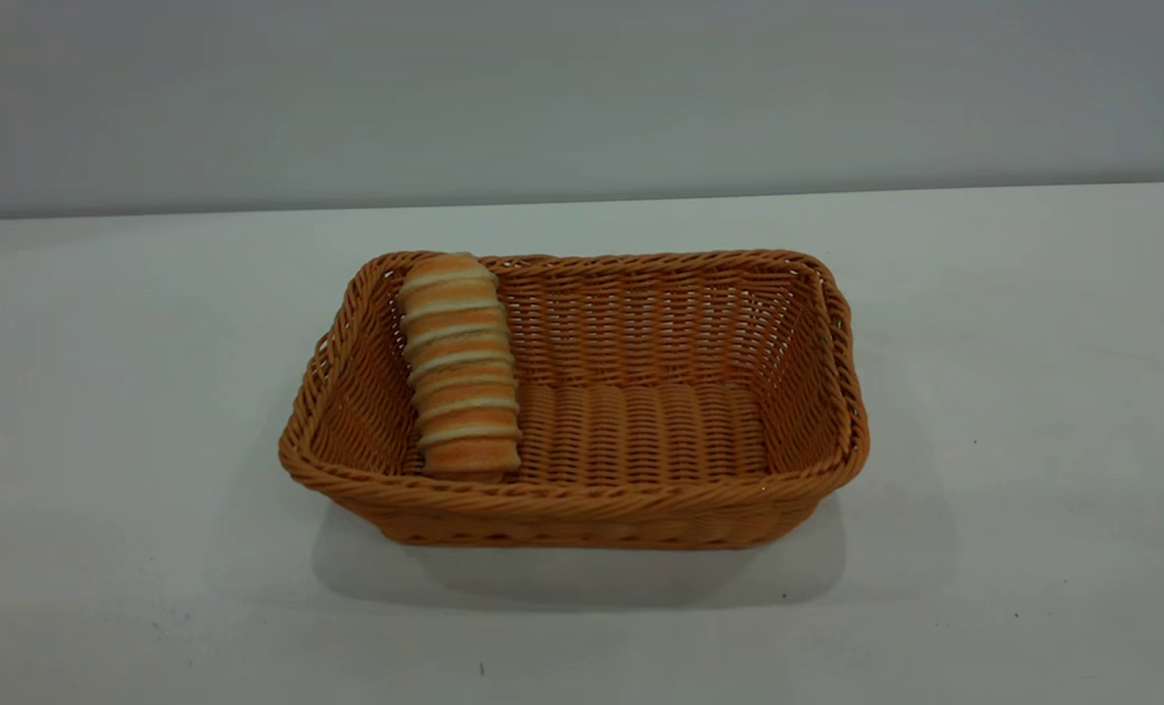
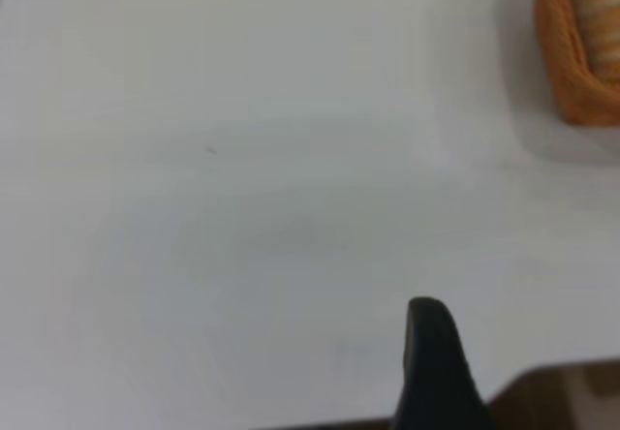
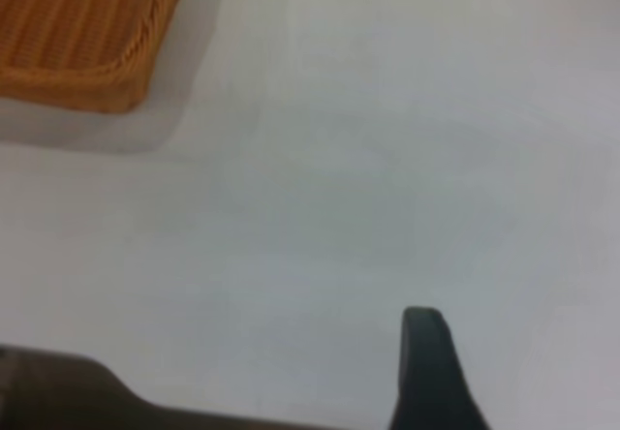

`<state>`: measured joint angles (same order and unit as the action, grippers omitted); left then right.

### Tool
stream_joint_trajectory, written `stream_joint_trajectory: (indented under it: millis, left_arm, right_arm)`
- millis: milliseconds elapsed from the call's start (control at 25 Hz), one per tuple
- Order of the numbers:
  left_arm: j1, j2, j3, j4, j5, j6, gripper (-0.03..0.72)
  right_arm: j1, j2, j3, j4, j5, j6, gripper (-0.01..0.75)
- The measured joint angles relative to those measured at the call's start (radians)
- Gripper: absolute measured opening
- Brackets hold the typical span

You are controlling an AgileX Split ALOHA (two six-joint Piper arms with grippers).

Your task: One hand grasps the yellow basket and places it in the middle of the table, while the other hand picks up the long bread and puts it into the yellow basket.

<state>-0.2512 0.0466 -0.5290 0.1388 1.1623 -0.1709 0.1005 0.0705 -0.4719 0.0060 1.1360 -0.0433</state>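
Observation:
The yellow basket [image 1: 640,490] stands on the white table [image 1: 102,441] near its middle. The long bread [image 1: 461,367] lies inside it along its left side, with its far end leaning on the back wall. Neither gripper shows in the exterior view. In the left wrist view a black part of my left gripper [image 2: 431,357] hangs over bare table, well apart from a corner of the basket [image 2: 572,81] with the bread [image 2: 599,9] in it. In the right wrist view my right gripper [image 3: 431,367] is likewise over bare table, away from the basket [image 3: 87,33].
The table's edge and a dark brown floor [image 2: 567,396] show close to the left gripper, and a dark edge [image 3: 58,391] shows near the right one. A grey wall [image 1: 582,88] stands behind the table.

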Motion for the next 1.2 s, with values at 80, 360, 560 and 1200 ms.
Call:
stream_joint_trajectory:
  millis: [80, 360, 560, 1200]
  left_arm:
    - [0.000, 0.000, 0.026, -0.019, -0.004, 0.000, 0.513]
    - [0.000, 0.000, 0.035, -0.022, -0.016, 0.000, 0.513]
    - [0.000, 0.000, 0.035, -0.022, -0.016, 0.000, 0.513]
    - [0.185, -0.067, 0.035, -0.022, -0.015, 0.000, 0.513]
  right_arm:
    - [0.000, -0.014, 0.000, 0.000, 0.000, 0.000, 0.509]
    - [0.000, -0.041, 0.000, 0.000, 0.000, 0.000, 0.509]
    - [0.000, -0.042, 0.000, 0.000, 0.000, 0.000, 0.509]
    - [-0.057, -0.088, 0.000, 0.001, 0.001, 0.000, 0.508]
